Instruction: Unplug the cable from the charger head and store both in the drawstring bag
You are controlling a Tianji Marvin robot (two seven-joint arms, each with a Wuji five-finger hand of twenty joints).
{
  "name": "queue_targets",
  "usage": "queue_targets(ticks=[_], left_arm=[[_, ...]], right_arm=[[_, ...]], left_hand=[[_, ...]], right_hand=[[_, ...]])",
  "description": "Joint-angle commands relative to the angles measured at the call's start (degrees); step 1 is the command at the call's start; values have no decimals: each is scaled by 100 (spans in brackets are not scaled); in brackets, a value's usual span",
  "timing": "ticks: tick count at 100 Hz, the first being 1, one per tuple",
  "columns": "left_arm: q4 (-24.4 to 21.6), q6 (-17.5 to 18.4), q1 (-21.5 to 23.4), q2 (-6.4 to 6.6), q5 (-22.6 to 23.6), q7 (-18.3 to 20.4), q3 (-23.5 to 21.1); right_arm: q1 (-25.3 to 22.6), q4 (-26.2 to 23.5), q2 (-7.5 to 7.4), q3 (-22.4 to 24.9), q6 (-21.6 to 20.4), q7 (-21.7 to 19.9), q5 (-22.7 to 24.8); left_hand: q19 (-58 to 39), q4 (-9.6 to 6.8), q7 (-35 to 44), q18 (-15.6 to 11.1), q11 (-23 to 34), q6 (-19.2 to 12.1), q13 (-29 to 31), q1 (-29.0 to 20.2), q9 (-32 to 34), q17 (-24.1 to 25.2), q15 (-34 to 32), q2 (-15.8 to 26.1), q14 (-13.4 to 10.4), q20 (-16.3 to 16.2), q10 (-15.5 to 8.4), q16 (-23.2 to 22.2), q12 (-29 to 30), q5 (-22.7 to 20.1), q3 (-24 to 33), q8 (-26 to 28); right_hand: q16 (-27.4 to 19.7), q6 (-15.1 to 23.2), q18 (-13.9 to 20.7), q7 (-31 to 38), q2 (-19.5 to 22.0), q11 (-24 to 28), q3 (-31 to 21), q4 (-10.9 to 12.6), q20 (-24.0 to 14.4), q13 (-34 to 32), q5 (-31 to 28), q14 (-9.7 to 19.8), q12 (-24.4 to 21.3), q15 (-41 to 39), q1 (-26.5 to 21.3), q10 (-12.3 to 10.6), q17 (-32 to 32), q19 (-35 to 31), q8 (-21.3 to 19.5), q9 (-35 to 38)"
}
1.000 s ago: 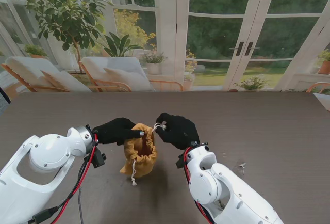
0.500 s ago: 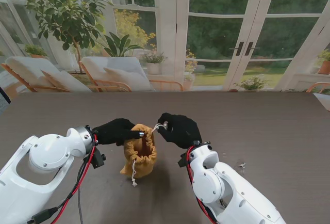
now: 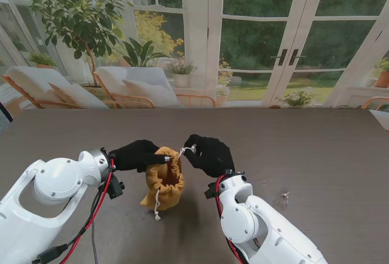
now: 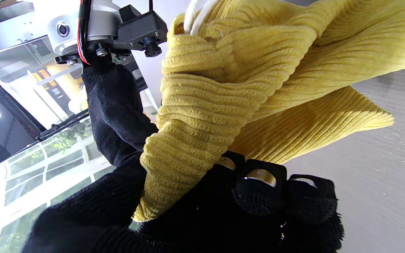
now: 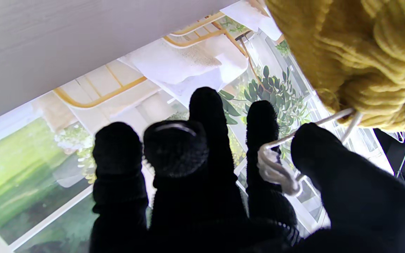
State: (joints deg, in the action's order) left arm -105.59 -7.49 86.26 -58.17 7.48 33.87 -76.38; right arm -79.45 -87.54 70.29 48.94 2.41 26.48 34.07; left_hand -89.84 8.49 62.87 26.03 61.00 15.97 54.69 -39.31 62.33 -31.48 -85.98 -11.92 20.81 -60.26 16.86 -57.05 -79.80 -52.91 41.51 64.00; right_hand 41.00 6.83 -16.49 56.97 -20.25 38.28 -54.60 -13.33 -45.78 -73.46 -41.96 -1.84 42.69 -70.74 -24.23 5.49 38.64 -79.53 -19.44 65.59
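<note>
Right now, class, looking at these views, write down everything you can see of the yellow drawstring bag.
The drawstring bag is mustard-yellow ribbed fabric, like corduroy, with a white cord. It stands slumped on the dark table between the two arms, mouth gathered at the top. The left robot hand grips its rim fabric; the right robot hand pinches a knotted cord loop drawn from the mouth. Another cord end hangs down the front. Its contents are hidden.
</note>
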Motion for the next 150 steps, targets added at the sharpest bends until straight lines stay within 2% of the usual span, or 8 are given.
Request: queue_targets(ticks=[1,28,46,55,88,109,134,150], left_arm=[[-35,-40,12,-5,-28,115,-10],[-72,-84,52,1,-7,133,-31],[-49,-48,32,1,-19,135,-26],[-36,-28,24,4,-16,147,-23],[-63,-63,54,10,17,158,-37],[-54,-41,53,13,20,172,-42],[-72,-42,78,13,33,167,-56],[-79,-54,90,14,36,168,-60]], right_arm=[[-18,19,52,-46,1,-58,-21],[-2,78,86,-99,-3,-4,-73],[-27,126,192,-134,8,146,-358],[-50,136,251,-136,17,212,-548],[-52,161,303,-123,-7,227,-768],[-52,187,364,-155,30,313,-898],[-21,305,541,-212,98,721,-1092],[4,346,587,-211,102,851,-1122]], left_hand=[[7,-79,26,-108,-16,207,-100,-138,-77,71,47,84,193,-143,117,-3,27,10,-107,-15],[3,-88,-2,-89,-35,226,-88,-179,-73,66,47,88,220,-150,142,0,39,-9,-161,-37],[-2,-92,-11,-93,-40,226,-77,-186,-61,55,44,92,215,-154,131,3,47,-12,-180,-44],[-5,-92,-5,-91,-41,220,-73,-181,-61,47,43,97,213,-154,136,5,49,-19,-187,-41],[-4,-94,-10,-85,-42,224,-77,-191,-58,49,43,100,217,-152,141,9,51,-15,-201,-41],[-4,-95,-14,-89,-42,218,-77,-201,-60,46,43,109,217,-151,137,9,51,-6,-213,-41],[-8,-97,-20,-87,-45,225,-78,-215,-59,43,43,117,222,-151,144,10,52,-2,-243,-44],[-8,-101,-25,-87,-45,235,-79,-233,-59,44,43,120,224,-151,144,10,52,-2,-262,-46]], right_hand=[[67,194,-165,79,165,79,199,-162,48,-180,-8,-50,67,-98,-25,-85,1766,-248,64,130],[23,266,-168,-148,89,101,116,-105,57,-192,-33,-54,87,-41,202,-72,1733,-229,190,144],[49,297,-262,-149,403,98,177,-87,50,-179,-184,-190,76,-107,417,-5,1735,-239,68,266],[49,261,-399,-133,447,83,195,-89,33,-172,-192,-297,74,-115,413,42,1697,-229,-40,291],[34,295,-399,-122,467,48,226,-117,17,-166,-153,-334,72,-86,401,57,1690,-227,-91,258],[8,649,-417,-429,357,42,255,-189,0,-166,-24,-386,81,-30,356,89,1642,-206,129,244],[25,679,-493,-300,226,72,206,-258,-17,-165,-21,-459,85,-73,226,97,1627,-224,114,343],[38,647,-519,-224,234,83,189,-270,-18,-163,16,-458,83,-111,204,96,1648,-250,131,363]])
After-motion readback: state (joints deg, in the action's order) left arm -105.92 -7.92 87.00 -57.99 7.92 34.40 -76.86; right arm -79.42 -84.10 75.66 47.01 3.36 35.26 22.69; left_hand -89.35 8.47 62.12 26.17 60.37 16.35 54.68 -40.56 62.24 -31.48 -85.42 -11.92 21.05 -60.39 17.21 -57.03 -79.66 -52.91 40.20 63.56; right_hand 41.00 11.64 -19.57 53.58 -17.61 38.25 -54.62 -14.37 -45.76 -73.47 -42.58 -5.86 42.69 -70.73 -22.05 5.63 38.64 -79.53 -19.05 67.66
